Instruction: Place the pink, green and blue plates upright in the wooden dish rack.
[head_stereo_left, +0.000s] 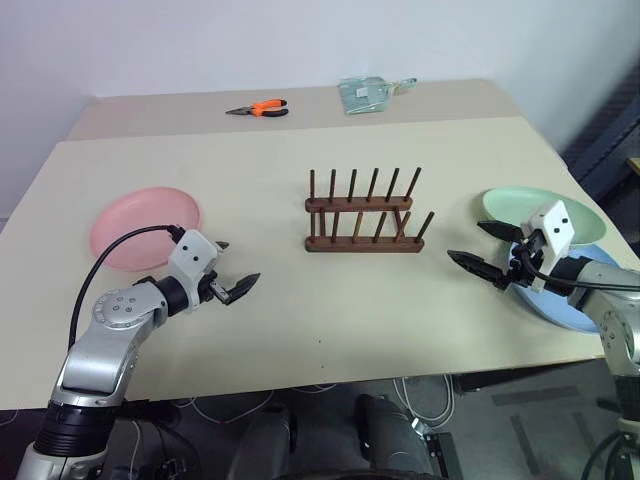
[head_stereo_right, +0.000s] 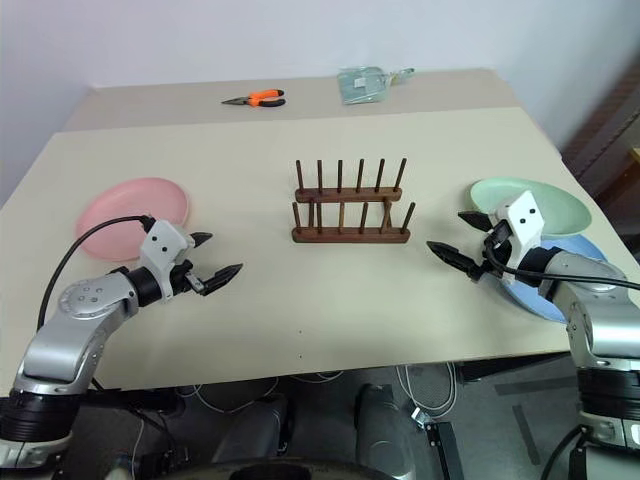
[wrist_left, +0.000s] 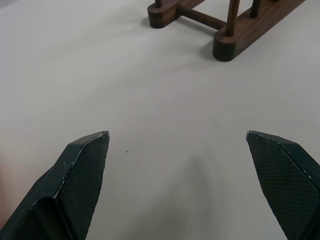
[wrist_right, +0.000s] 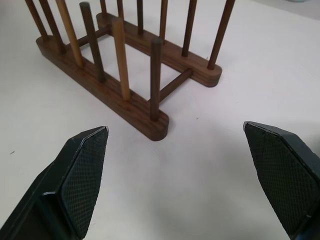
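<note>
Now the rack (head_stereo_left: 362, 212) stands empty mid-table, pink plate (head_stereo_left: 145, 227) to its left, green plate (head_stereo_left: 530, 207) and blue plate (head_stereo_left: 565, 305) right; left gripper (head_stereo_left: 232, 268) and right gripper (head_stereo_left: 482, 248) both gape, holding nothing.

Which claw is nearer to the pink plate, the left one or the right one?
Left. The left claw hovers just beside the pink plate; the right claw is to the right of the wooden dish rack.
</note>
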